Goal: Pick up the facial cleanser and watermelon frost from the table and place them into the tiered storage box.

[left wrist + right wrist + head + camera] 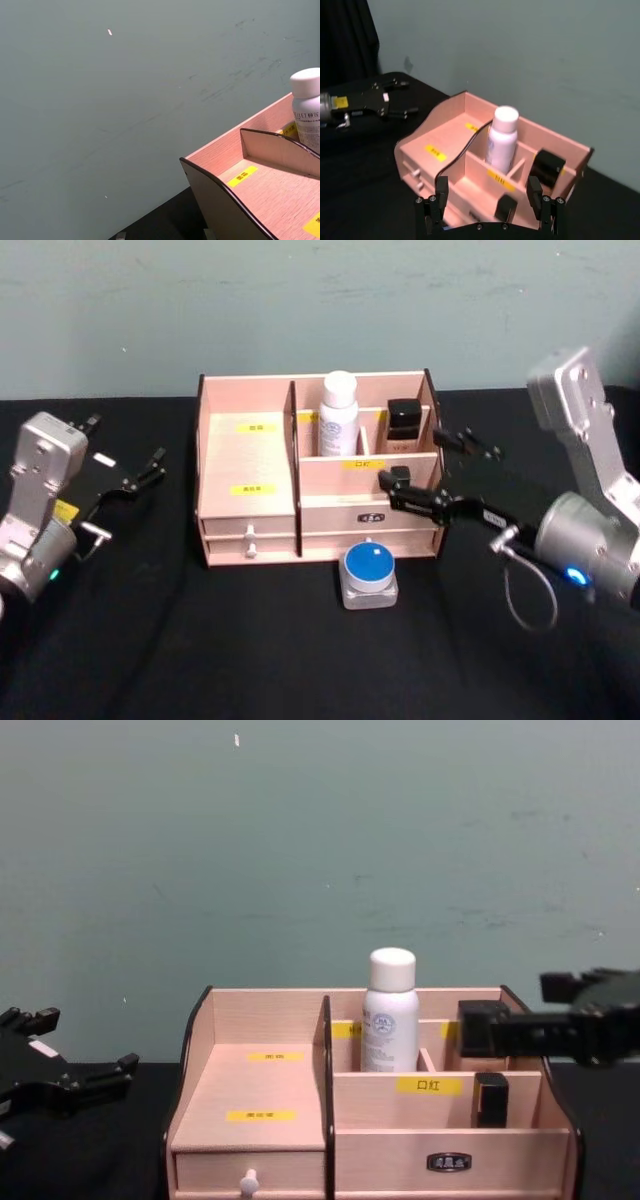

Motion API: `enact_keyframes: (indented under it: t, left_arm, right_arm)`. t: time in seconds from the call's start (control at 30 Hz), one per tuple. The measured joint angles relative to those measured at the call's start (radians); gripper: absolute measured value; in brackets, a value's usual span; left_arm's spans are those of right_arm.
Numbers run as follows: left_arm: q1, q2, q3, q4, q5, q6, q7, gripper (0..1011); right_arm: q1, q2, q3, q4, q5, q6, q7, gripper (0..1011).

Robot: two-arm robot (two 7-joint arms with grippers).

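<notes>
Centre frame in the head view, the tiered storage box (230, 455) is sitting on a black tabletop (250, 650) in front of a pale teal wall (300, 300). The robot's right end effector (488, 184) is reaching in from the right edge of the frame and hovering over the box's right half. Its two fingers (441, 192) are standing wide apart and gripping nothing.

Between those fingers a small dark item (490, 1098) is standing upright in the middle-tier compartment on the right side of the box. It is just in front of the yellow-labelled divider and apart from both fingers.

Behind that divider, in the upper centre of the box, a white-capped bottle (338, 418) is standing upright in a rear compartment. A black container (403, 422) is sitting in the rear compartment just to its right, with a thin wooden partition between the two. The print on these packs is too small to tell which is the facial cleanser and which the watermelon frost.

The wide left tier is showing bare wood and two yellow labels, with the white-knobbed drawer (250, 538) below it. On the tabletop just in front of the box, lower centre of the frame, a blue-topped jar is resting on its clear, squarish base.

At the far left edge the left end effector (128, 440) is hanging well apart from the box, its fingers spread and empty.
</notes>
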Motion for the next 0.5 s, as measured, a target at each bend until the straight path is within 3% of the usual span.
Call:
enact_keyframes:
  t: [0.23, 0.5]
  left_arm:
    - [0.000, 0.000, 0.000, 0.000, 0.000, 0.000, 0.000, 1001]
    - [0.000, 0.000, 0.000, 0.000, 0.000, 0.000, 0.000, 1001]
  right_arm:
    - [-0.140, 0.023, 0.035, -0.107, -0.007, 0.034, -0.051, 1002]
    - [-0.228, 0.025, 0.034, -0.158, -0.036, 0.051, -0.062, 1003]
